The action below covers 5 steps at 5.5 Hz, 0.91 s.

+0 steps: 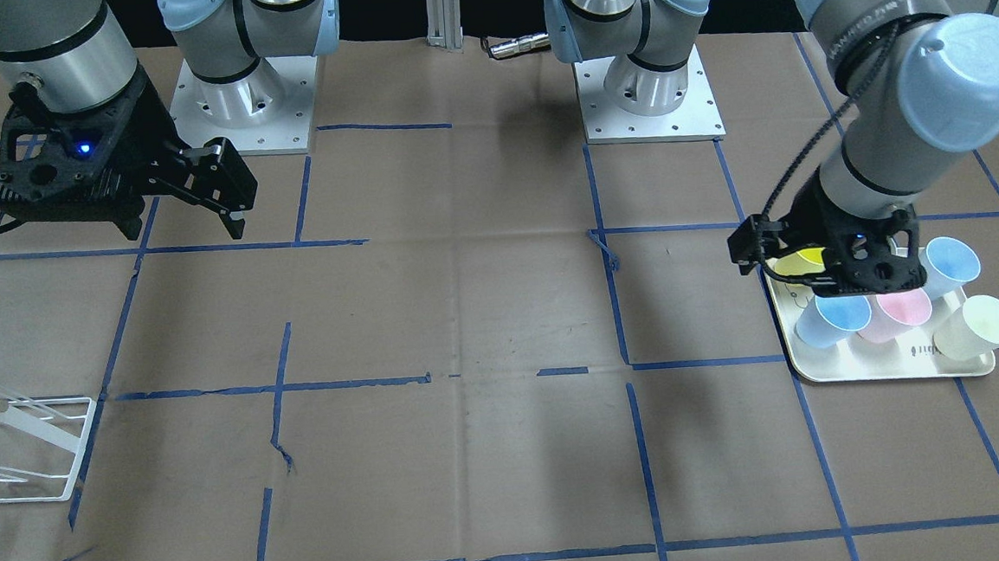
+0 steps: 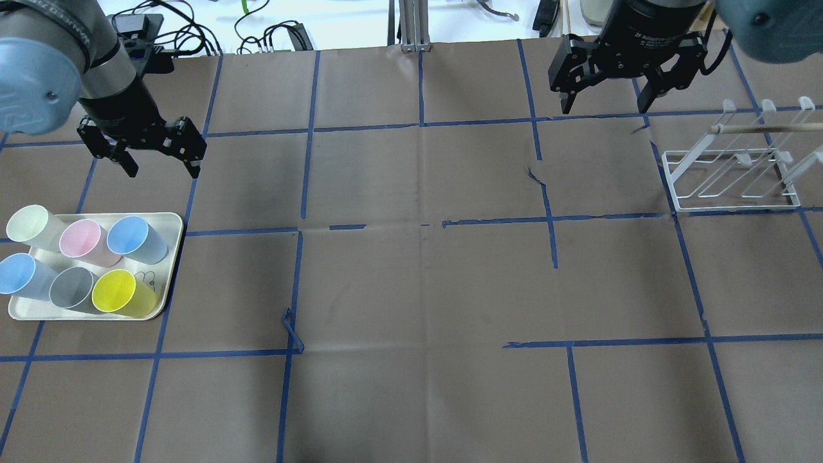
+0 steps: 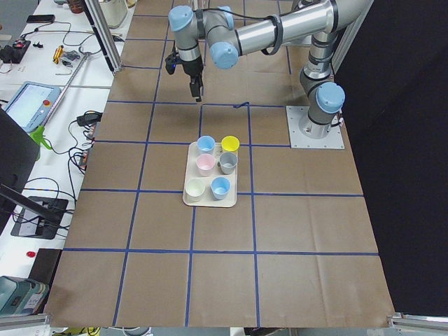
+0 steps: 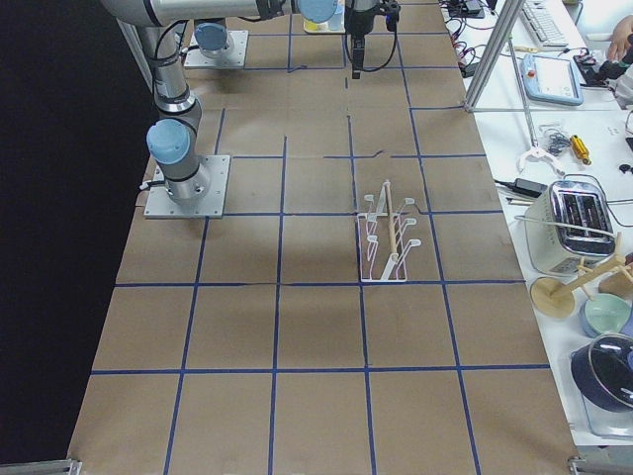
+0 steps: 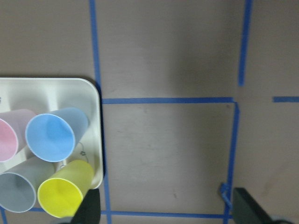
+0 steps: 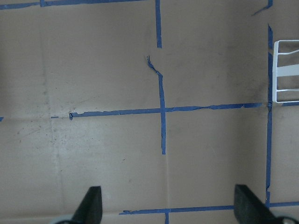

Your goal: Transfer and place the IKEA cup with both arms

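Upright on the tray [image 2: 151, 278], the nearer light-blue IKEA cup [image 2: 130, 236] sits just robot-ward of the hovering left claw [image 2: 162, 168], jaws apart; the right claw [image 2: 605, 103], likewise spread, is well apart.

Left gripper [image 2: 162, 168], right gripper [image 2: 605, 104]: jaws apart

Robotics lab. Left arm [image 1: 905, 99] and right arm [image 1: 53, 65], silver-grey with light-blue joint caps, bolted through metal base plates [image 1: 689, 121] to a broad worktop [image 2: 411, 289] papered in brown and gridded with blue tape [image 6: 162, 130]. At twelve o'clock in the overhead view, a white bench strewn with cables [image 2: 263, 35] behind an aluminium frame post [image 2: 411, 26]. From one to four o'clock in the right-side view, a touchscreen pendant [image 4: 552, 77], a toaster [image 4: 581, 213] and kitchenware [image 4: 605, 317] on a side bench.
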Available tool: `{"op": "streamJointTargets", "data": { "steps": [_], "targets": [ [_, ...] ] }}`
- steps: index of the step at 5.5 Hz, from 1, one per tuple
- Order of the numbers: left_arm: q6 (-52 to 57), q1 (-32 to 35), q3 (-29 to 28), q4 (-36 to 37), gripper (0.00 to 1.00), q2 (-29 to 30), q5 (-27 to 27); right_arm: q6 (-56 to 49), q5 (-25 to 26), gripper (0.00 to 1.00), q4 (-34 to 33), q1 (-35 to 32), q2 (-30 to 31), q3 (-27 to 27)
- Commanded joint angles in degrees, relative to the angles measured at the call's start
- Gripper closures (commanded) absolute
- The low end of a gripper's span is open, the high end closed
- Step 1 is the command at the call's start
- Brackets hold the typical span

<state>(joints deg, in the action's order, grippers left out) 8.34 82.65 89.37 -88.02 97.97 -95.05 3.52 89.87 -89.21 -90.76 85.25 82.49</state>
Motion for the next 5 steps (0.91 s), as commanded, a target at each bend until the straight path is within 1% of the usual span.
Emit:
{"op": "streamJointTargets", "data": {
  "steps": [1, 2, 4, 5],
  "targets": [
    [-3.85, 7.85, -1.65, -1.29, 0.02, -5.4, 3.8, 0.0, 0.04, 0.0, 0.0, -0.03, 0.0, 0.21],
    [-4.38, 8.84, -0.35, -0.85, 0.02, -5.6, 3.99, 0.0, -0.04, 0.0, 0.0, -0.03, 0.0, 0.22],
    [-5.7, 9.02, -0.69, 0.13, 0.02, -6.65, 6.44, 0.0, -0.04, 0.0, 0.0, -0.03, 0.0, 0.22],
    [-5.97, 9.02, -0.17, -0.48, 0.02, -7.52, 6.28, 0.0, -0.04, 0.0, 0.0, -0.03, 0.0, 0.22]
  ]
}}
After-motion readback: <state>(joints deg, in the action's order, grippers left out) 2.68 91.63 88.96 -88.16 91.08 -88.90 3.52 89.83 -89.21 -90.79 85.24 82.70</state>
